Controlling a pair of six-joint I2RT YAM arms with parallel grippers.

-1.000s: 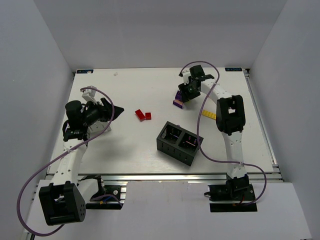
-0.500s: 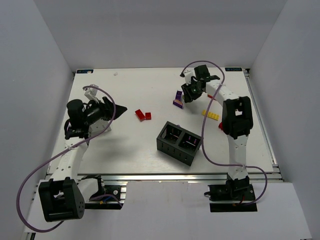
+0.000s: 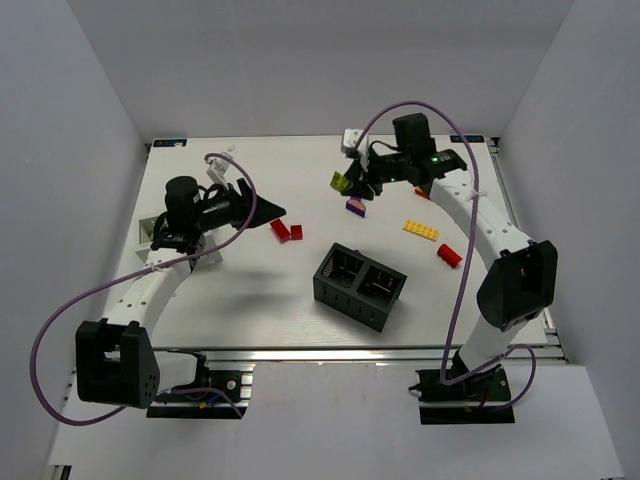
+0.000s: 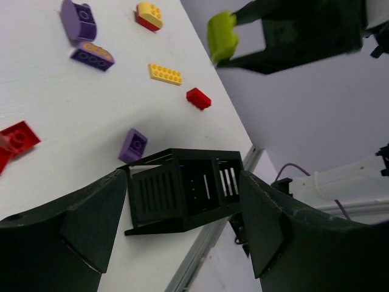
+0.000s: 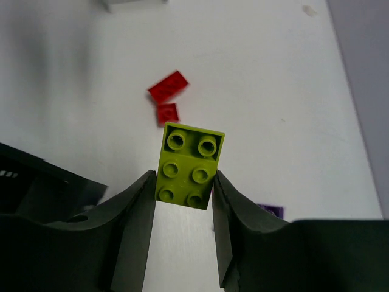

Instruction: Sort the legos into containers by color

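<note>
Lime green lego | pinched between right gripper jaws, high above far side of table, probably for carrying to its compartment | left gripper spread wide, empty, aimed toward black box

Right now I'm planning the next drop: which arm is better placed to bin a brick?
Right, probably: the right gripper holds the lime green brick above the table; the left gripper is open and empty.
</note>
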